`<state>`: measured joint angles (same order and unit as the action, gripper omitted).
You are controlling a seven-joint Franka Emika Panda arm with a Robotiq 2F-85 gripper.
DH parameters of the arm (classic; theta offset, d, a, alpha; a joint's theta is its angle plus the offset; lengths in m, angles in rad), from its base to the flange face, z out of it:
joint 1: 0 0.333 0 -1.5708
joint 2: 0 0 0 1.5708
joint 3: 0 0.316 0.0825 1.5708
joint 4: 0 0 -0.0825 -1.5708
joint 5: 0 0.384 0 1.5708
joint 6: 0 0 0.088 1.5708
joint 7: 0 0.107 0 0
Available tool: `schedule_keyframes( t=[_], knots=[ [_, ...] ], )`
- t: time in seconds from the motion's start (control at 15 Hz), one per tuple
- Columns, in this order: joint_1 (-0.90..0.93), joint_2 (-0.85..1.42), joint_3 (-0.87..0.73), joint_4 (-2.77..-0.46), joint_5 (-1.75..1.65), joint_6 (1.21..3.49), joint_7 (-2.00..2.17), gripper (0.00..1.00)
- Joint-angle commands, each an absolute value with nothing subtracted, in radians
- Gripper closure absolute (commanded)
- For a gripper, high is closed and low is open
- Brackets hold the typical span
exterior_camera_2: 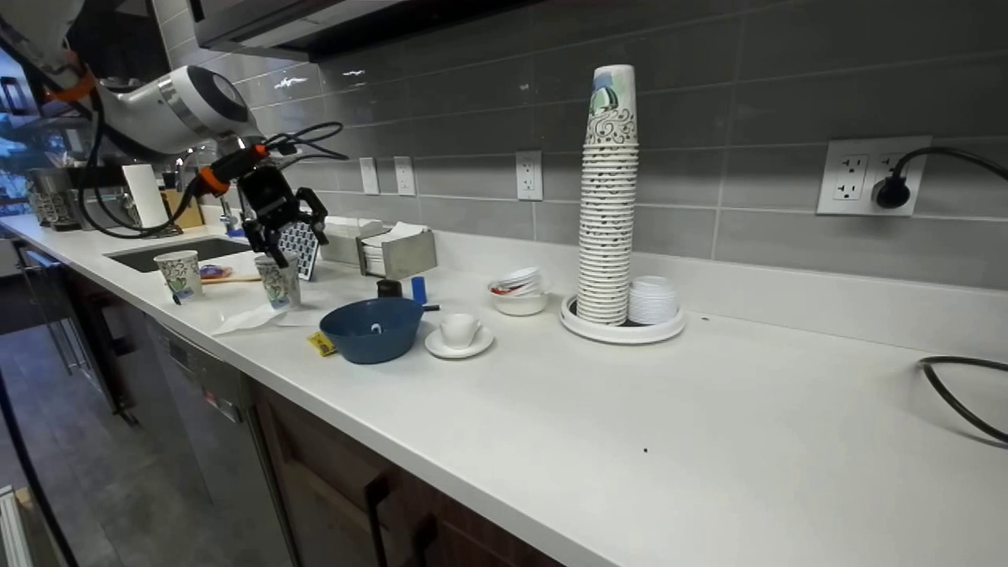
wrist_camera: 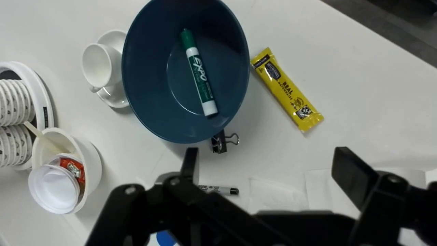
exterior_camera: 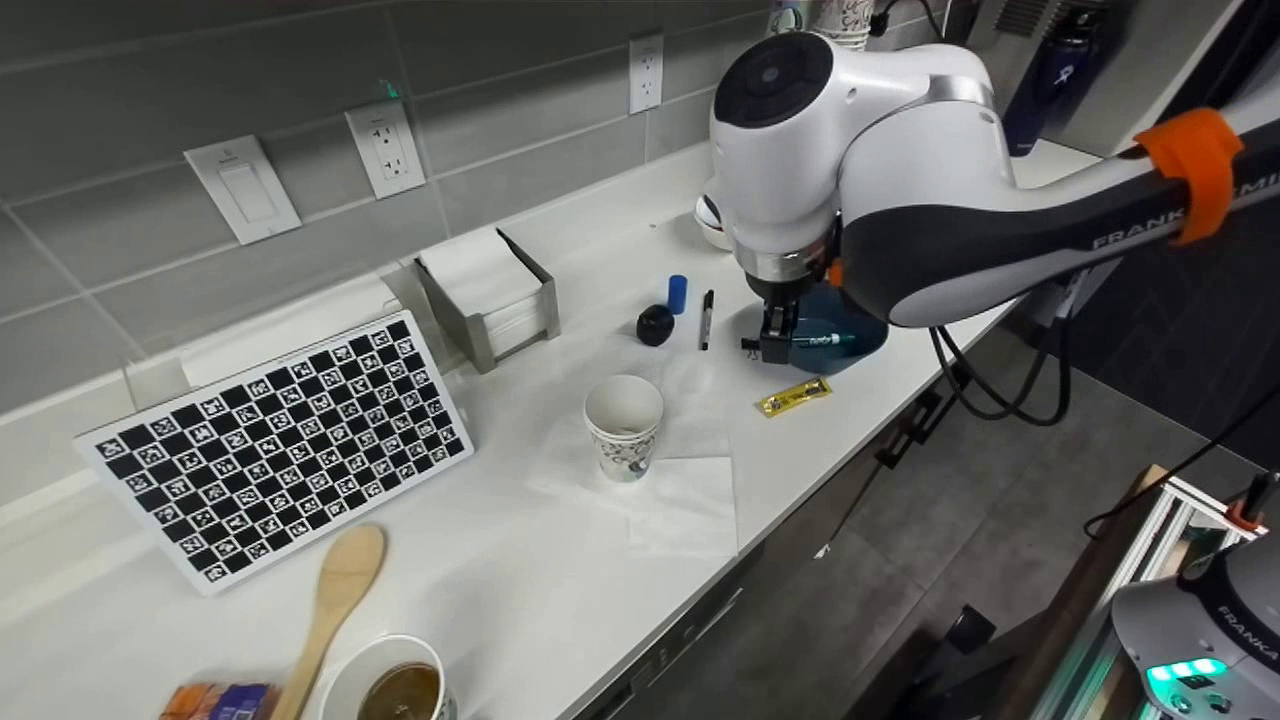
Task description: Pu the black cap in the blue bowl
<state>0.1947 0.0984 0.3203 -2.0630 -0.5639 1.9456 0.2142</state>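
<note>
Here we count one black cap (exterior_camera: 655,326) on the counter (exterior_camera: 530,560), just above centre in an exterior view, and one blue bowl (wrist_camera: 146,102), top centre of the wrist view, holding one green marker (wrist_camera: 198,72). In an exterior view the arm (exterior_camera: 925,160) reaches in from the upper right, gripper (wrist_camera: 268,160) pointing downward, jaws spread wide.

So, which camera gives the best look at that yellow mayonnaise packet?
The wrist view: there the mayonnaise packet lies large and unblocked, its main lettering readable. In an exterior view the packet shows whole but small; in an exterior view the packet is a small yellow patch beside the blue bowl.
</note>
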Motion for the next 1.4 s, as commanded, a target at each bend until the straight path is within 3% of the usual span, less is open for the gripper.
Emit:
schedule_keyframes(
  t=[0.0, 0.33, 0.87, 1.2, 1.33],
  knots=[
    [0.215, 0.124, 0.281, -2.050, -0.522, 1.982, 0.120, 0.00],
    [0.167, 0.183, 0.223, -2.048, -0.425, 2.185, -0.235, 0.00],
    [0.174, 0.318, 0.144, -1.997, -0.474, 2.193, -0.184, 0.00],
    [0.175, 0.384, 0.125, -1.940, -0.469, 2.191, -0.185, 0.30],
    [0.178, 0.404, 0.122, -1.913, -0.466, 2.188, -0.186, 0.37]
  ],
)
